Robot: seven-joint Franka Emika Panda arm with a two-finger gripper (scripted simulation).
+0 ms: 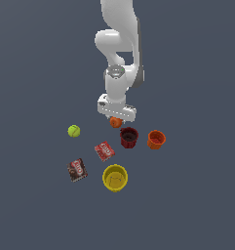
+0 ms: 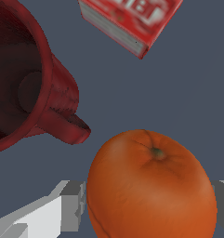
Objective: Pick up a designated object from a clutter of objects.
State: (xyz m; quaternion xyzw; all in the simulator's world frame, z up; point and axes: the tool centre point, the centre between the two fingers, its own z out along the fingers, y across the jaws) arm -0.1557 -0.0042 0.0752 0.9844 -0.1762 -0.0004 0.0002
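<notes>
The designated object, an orange fruit-like ball [image 2: 150, 190] with a dark stem dimple, sits between my gripper's [image 2: 148, 207] two fingers. One grey finger pad [image 2: 72, 207] presses its one side and the other pad [image 2: 223, 200] its opposite side. In the exterior view the orange [image 1: 114, 122] peeks out just below the white hand, with the gripper [image 1: 115, 120] straight over it. I cannot tell whether it rests on the floor or hangs just above it. The clutter of objects lies around it.
A dark red cup [image 1: 129, 137] [image 2: 25, 79] stands close beside the orange, its handle pointing toward it. Also nearby are an orange cup [image 1: 156, 139], a yellow cup [image 1: 115, 177], a red packet [image 1: 104, 151] [image 2: 132, 21], a brown packet [image 1: 77, 169] and a yellow-green tennis ball [image 1: 73, 131].
</notes>
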